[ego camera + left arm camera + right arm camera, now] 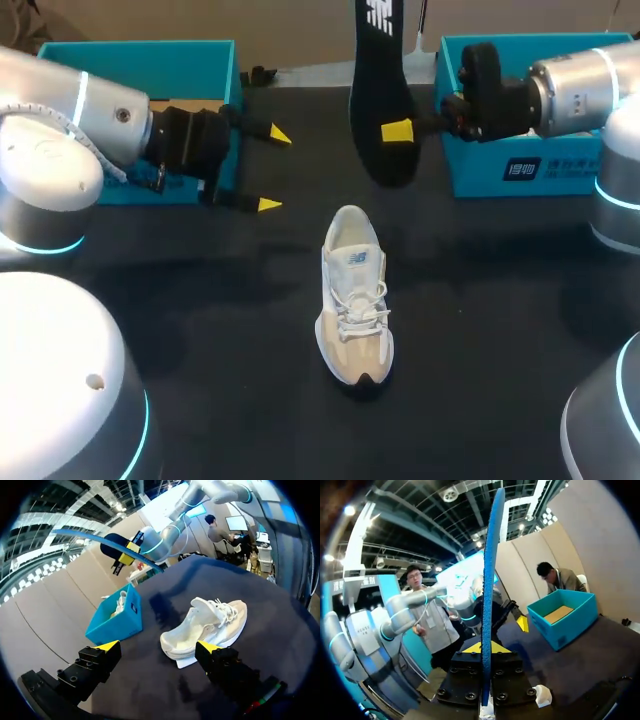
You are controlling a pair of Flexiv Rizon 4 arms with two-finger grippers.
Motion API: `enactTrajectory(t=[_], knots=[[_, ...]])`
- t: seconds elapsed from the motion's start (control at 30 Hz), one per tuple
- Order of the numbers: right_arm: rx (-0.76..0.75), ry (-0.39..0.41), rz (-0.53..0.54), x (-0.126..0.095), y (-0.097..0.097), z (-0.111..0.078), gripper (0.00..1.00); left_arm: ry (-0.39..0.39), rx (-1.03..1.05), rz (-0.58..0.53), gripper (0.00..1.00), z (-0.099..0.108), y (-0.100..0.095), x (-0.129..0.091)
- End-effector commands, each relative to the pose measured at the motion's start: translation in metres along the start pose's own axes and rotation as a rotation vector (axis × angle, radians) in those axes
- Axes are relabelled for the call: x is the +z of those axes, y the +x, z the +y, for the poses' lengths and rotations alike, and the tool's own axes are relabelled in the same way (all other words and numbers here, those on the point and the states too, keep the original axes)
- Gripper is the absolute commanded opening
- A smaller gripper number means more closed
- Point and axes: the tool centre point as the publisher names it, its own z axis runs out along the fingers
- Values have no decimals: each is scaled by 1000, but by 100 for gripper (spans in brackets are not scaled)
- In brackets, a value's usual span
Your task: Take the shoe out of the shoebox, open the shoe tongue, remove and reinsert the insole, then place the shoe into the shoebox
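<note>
A white and beige sneaker (pixel 355 295) stands on the black table, toe toward me; in the left wrist view this sneaker (pixel 207 625) lies just ahead of my left gripper (pixel 157 647). My left gripper (pixel 272 170) hangs open and empty left of the sneaker. My right gripper (pixel 398 131) is shut on the black insole (pixel 380 100), holding it upright in the air behind the sneaker. Edge-on, the insole (pixel 489 580) shows a blue side, pinched in my right gripper (pixel 486 647). The insole (pixel 107 542) also shows far off in the left wrist view.
A blue shoebox (pixel 140 60) stands at the back left, behind my left arm. Another blue shoebox (pixel 520 175) stands at the back right under my right arm; in the left wrist view this box (pixel 120 625) holds a second white shoe (pixel 120 602).
</note>
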Motion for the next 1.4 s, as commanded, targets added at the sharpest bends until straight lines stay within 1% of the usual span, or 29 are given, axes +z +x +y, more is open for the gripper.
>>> enactTrajectory(t=[0.03,0.13,0.2,1.2,1.33,1.4], knots=[[-20,20,48,6,-9,4,0,-31,-9,37,100,6,-1,1],[-36,16,66,9,-11,2,0,-54,-4,56,100,13,3,2],[-20,8,63,10,-13,1,0,-78,2,67,100,16,6,3],[-20,8,63,10,-13,1,0,-78,2,67,100,16,6,3],[-31,0,67,10,-16,-2,0,-87,-35,84,100,20,18,11],[-41,-7,71,12,-17,-6,0,-78,-43,99,100,23,24,16]])
